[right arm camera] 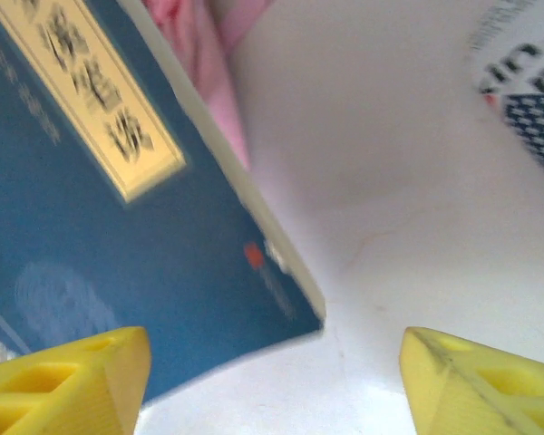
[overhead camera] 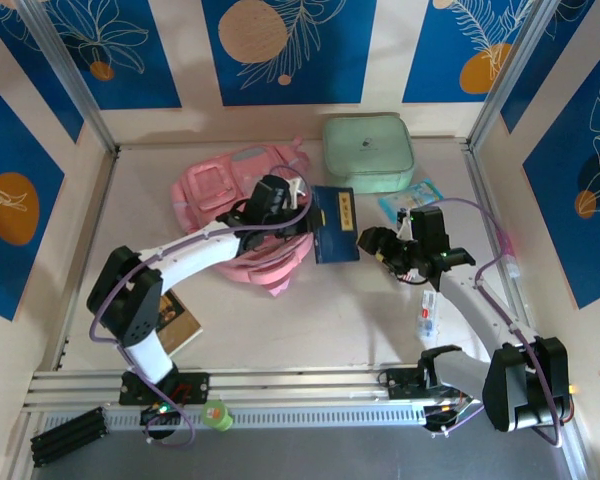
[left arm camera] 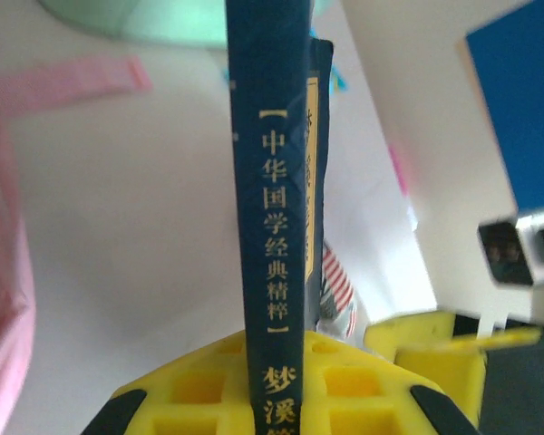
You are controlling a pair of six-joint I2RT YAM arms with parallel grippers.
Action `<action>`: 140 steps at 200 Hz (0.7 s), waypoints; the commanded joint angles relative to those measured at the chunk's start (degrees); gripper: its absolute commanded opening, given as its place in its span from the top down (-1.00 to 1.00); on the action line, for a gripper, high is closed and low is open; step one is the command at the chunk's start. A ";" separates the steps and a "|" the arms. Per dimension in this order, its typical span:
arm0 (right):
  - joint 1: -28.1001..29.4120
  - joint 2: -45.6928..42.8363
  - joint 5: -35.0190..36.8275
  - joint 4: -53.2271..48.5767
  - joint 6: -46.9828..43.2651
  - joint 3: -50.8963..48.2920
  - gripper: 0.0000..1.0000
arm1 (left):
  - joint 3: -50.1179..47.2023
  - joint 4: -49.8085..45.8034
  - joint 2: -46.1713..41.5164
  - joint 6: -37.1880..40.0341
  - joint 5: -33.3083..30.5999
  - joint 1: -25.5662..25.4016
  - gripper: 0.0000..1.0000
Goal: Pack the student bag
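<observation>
The student bag (overhead camera: pixel 215 195) is pink and lies crumpled at the middle left of the table; a fold of it shows as the pink fabric (right arm camera: pixel 208 54) at the top of the right wrist view. A dark blue book (overhead camera: pixel 335 223) with gold Chinese lettering sits just right of the bag. My left gripper (overhead camera: pixel 302 213) is shut on the book's spine (left arm camera: pixel 267 227), with its yellow fingers (left arm camera: pixel 199 390) pressed against both sides. My right gripper (overhead camera: pixel 373 243) stands open just right of the book. The book's corner (right arm camera: pixel 118 208) lies ahead of the right fingertips (right arm camera: pixel 72 381) and touches neither.
A mint-green zip case (overhead camera: pixel 368 152) stands at the back right. A printed packet (overhead camera: pixel 410 197) lies beside it. A small tube (overhead camera: pixel 430 315) lies near the right arm, and a brown booklet (overhead camera: pixel 180 325) near the left arm's base. Patterned walls close in three sides.
</observation>
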 commanded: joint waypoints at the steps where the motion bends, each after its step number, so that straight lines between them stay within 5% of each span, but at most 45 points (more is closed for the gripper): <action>1: -0.46 -1.30 -8.36 7.56 3.49 1.65 -0.54 | 0.67 9.35 -3.25 -6.30 -2.65 2.29 1.00; 52: 2.43 0.53 -15.15 30.18 18.72 -2.18 -0.67 | -3.24 20.46 -4.49 -14.92 -1.56 3.77 1.00; 140: 8.77 6.70 -8.55 52.80 34.15 -3.56 -0.75 | -7.51 38.30 -4.60 -30.75 0.32 4.61 1.00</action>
